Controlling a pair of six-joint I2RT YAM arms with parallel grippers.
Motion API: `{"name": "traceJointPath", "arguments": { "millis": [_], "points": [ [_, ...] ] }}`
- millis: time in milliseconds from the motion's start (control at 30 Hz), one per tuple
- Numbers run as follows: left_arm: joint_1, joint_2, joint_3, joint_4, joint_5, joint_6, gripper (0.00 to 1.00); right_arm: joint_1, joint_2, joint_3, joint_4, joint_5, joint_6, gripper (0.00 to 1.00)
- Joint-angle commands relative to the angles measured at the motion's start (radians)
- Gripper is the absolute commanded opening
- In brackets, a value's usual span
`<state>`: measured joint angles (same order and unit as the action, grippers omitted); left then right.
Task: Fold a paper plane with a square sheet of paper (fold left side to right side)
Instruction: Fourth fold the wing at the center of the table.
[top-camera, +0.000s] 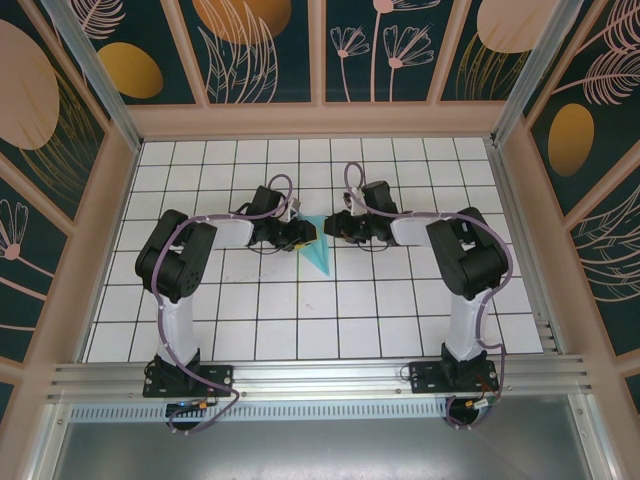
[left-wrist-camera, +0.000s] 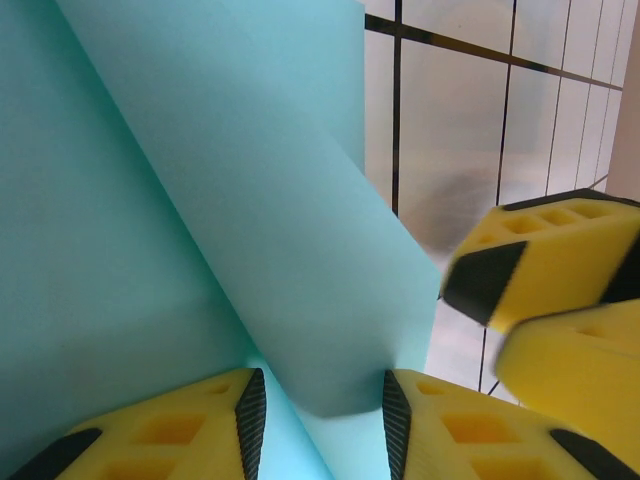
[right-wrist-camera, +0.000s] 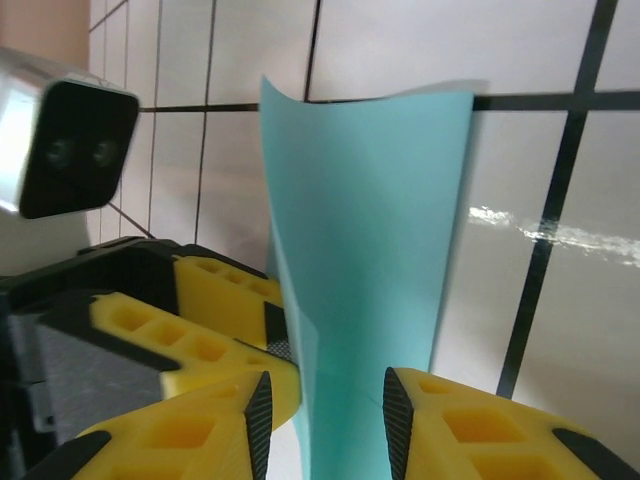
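Observation:
The light turquoise sheet of paper lies mid-table, folded into a narrow wedge whose tip points toward the near edge. Both grippers meet at its far, wide end. My left gripper comes in from the left. Its pads stand apart, with a raised curled flap of the paper between them, touching the right pad only. My right gripper comes in from the right. It stands open astride the upright paper, which touches neither pad. The left gripper's fingers stand at the paper's edge.
The white gridded table is walled by a wooden frame with patterned panels. Both arms arch inward from their bases at the near rail. The left wrist's camera housing sits close to my right gripper.

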<state>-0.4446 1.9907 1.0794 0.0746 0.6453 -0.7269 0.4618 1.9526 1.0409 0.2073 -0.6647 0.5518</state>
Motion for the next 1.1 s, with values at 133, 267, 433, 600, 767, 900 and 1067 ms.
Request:
{"name": "traceJointPath", "arguments": {
  "millis": [133,267,433,600,767,900,1067],
  "points": [
    [-0.006,0.014,0.011,-0.016,-0.018,0.024,0.40,0.007,0.047,0.056,0.048,-0.074,0.023,0.35],
    [-0.006,0.013,0.011,-0.018,-0.018,0.025,0.40,0.012,0.059,0.060,0.055,-0.080,0.026,0.34],
    [-0.006,0.011,0.010,-0.017,-0.019,0.026,0.40,0.017,0.067,0.060,0.062,-0.082,0.029,0.33],
    [-0.006,0.008,0.008,-0.016,-0.018,0.027,0.40,0.026,0.089,0.078,0.055,-0.088,0.028,0.25],
    [-0.006,0.008,0.007,-0.016,-0.021,0.027,0.40,0.023,0.083,0.078,0.018,-0.053,0.009,0.08],
    [-0.006,0.008,0.004,-0.016,-0.022,0.029,0.40,0.016,0.079,0.077,-0.020,-0.017,-0.015,0.05],
    [-0.006,0.005,0.001,-0.016,-0.023,0.029,0.40,0.016,0.082,0.089,-0.065,0.029,-0.036,0.04]
  ]
}}
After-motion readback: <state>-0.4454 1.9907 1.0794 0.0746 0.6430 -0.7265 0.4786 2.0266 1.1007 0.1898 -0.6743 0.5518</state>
